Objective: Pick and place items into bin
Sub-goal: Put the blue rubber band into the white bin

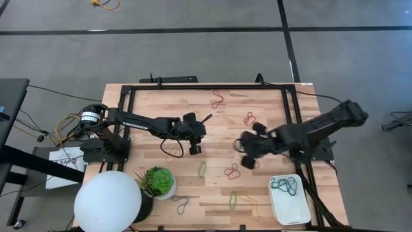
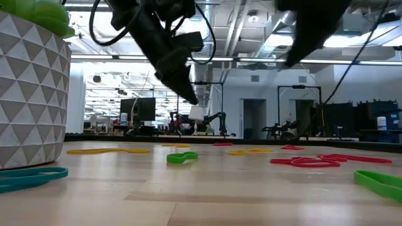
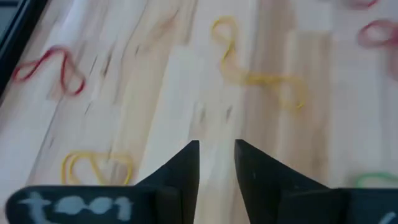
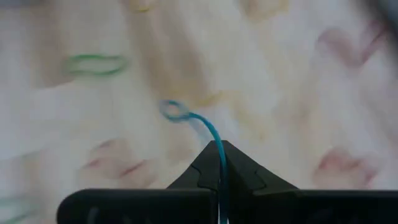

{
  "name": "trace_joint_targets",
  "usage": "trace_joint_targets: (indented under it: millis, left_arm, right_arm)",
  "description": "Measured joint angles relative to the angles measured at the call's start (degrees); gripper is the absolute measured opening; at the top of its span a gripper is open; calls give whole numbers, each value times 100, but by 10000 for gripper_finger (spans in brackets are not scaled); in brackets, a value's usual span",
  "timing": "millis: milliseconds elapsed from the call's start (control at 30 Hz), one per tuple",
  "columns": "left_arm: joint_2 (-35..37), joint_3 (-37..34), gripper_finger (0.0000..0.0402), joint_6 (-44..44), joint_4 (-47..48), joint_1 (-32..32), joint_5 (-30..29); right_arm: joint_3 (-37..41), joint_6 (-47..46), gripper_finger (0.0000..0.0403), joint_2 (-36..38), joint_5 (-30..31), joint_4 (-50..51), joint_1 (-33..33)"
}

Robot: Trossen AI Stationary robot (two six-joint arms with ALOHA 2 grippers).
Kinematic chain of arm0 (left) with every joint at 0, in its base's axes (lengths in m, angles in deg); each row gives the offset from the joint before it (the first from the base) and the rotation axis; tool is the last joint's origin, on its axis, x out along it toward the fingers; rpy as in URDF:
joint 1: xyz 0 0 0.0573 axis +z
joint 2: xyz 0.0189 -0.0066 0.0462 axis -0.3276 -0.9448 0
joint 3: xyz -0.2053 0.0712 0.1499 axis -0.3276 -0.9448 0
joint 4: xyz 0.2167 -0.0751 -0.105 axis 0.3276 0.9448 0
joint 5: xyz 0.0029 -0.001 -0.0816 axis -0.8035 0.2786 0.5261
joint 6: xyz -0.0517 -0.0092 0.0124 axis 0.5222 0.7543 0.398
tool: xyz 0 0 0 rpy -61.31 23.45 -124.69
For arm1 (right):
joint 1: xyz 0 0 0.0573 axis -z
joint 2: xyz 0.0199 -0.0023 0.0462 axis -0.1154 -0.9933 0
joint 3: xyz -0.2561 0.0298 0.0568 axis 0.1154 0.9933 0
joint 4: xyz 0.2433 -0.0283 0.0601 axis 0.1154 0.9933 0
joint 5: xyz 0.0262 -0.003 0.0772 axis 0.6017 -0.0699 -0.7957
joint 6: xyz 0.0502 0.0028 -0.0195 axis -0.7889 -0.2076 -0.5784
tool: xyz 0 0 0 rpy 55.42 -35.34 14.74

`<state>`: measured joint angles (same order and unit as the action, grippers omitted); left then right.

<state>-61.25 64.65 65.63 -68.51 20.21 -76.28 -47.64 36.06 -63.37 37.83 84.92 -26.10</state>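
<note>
near the table's middle, the right gripper (image 4: 219, 163) has its jaws clamped on a teal band (image 4: 198, 122), lifted off the wood. the left gripper (image 3: 216, 163) hangs over bare wood with jaws slightly apart, a yellow band (image 3: 261, 68) ahead of it. the bin (image 1: 289, 199) sits at the front right corner, holding teal loops (image 1: 284, 185). open wood lies between the grippers; red bands (image 1: 232, 171) and a green band (image 1: 202, 169) lie toward the front edge.

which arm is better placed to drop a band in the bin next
Right. Its end effector is shut on a teal band and hangs nearer the bin. The left end effector holds nothing.
</note>
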Motion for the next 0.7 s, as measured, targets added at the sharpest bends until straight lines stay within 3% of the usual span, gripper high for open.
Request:
trace_joint_targets:
  millis: [133, 267, 500, 700]
  left_arm:
    - [0, -78, 94, 76, -73, 2, -145]
    - [0, -133, 94, 116, -28, -9, -119]
    - [0, -131, 94, 179, -69, -13, -109]
    - [0, -129, 94, 191, -86, -13, -106]
  right_arm:
    - [2, -1383, 1, 575, -1540, 525, -739]
    - [2, -2507, 1, 828, -2361, 759, -1733]
    - [6, -5040, 1, 629, -2352, 1569, -3381]
    - [13, -6558, 2, -24, -2105, 2767, -4171]
